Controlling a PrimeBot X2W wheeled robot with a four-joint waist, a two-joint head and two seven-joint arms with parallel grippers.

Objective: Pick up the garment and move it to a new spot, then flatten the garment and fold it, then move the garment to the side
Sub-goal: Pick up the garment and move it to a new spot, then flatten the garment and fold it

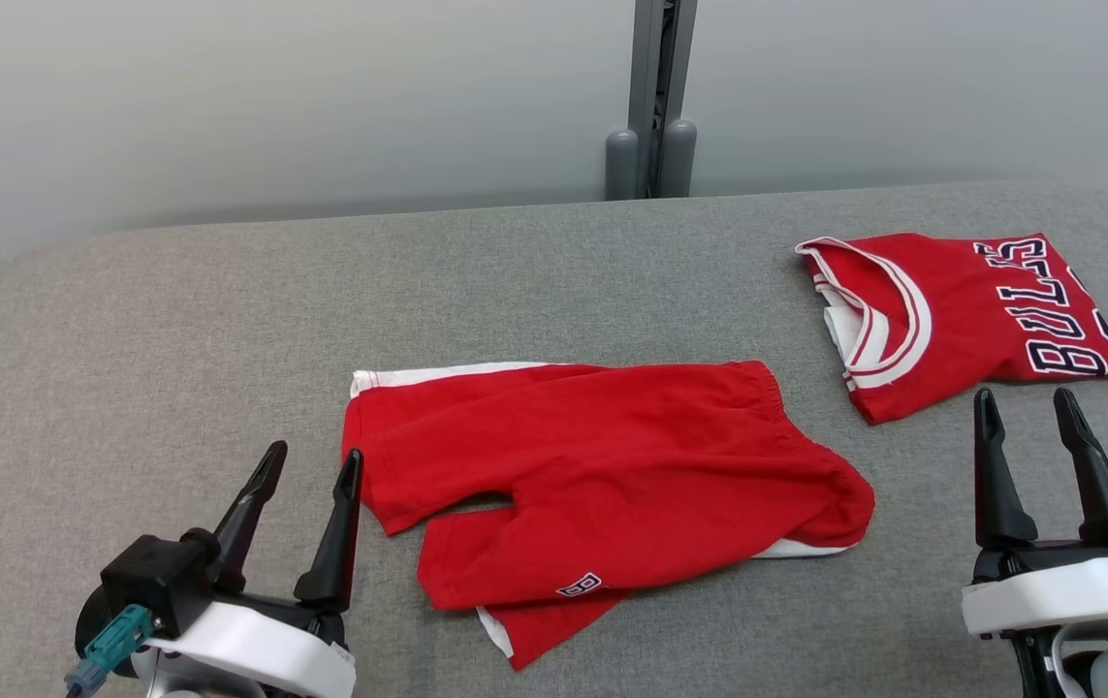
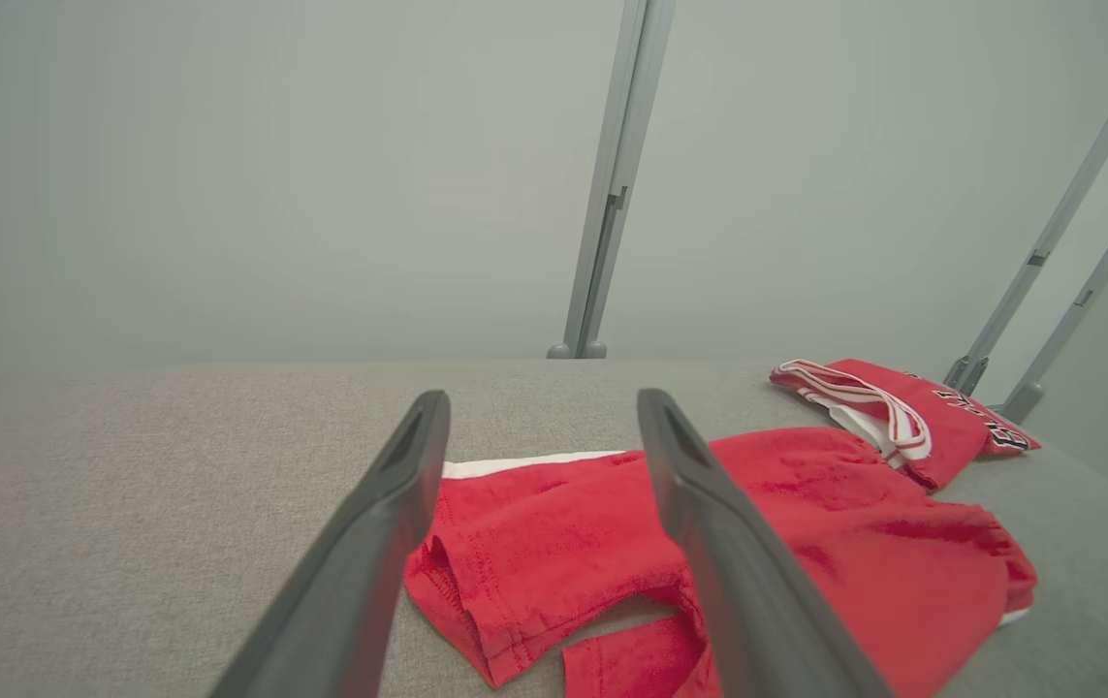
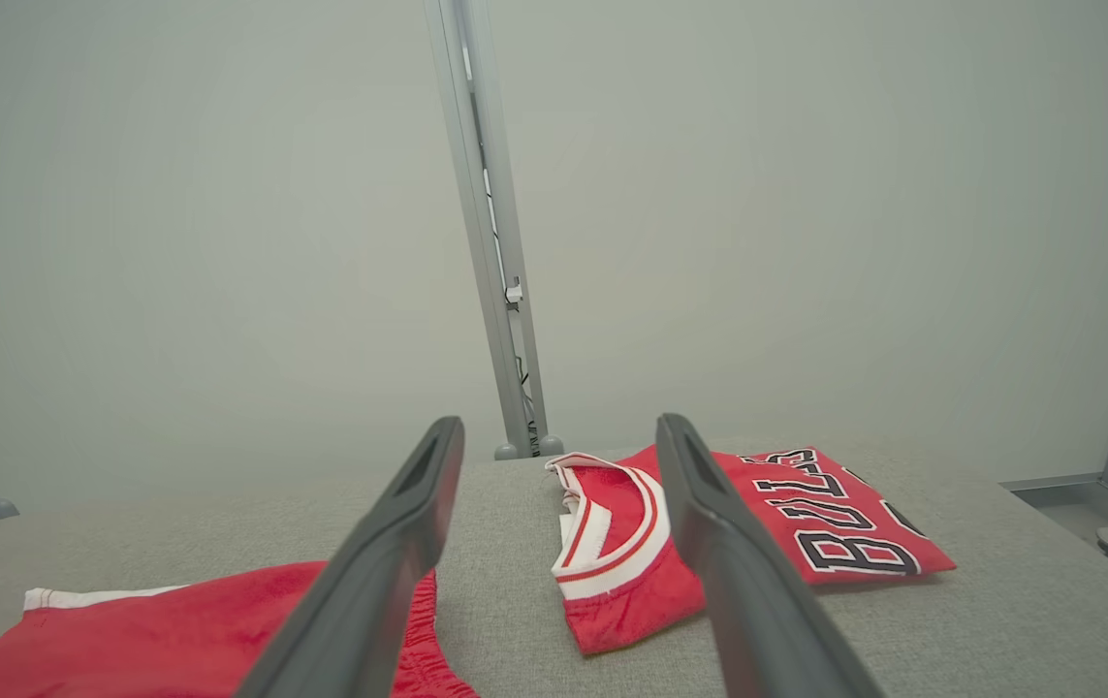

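Note:
The garment (image 1: 602, 465) is a pair of red shorts with white trim, lying rumpled in the middle of the grey table (image 1: 175, 330); its legs point toward the near left. It also shows in the left wrist view as the garment (image 2: 554, 553) and at the lower left of the right wrist view as the garment (image 3: 146, 630). My left gripper (image 1: 311, 463) stands open at the near left, just beside the shorts' leg hem, holding nothing. My right gripper (image 1: 1027, 407) stands open at the near right, empty, apart from the shorts.
A folded red jersey (image 1: 961, 315) with dark lettering lies at the far right of the table, just beyond my right gripper; it shows again as the jersey (image 3: 757, 528) and the jersey (image 2: 902, 417). A grey post (image 1: 652, 97) rises behind the table's far edge against a pale wall.

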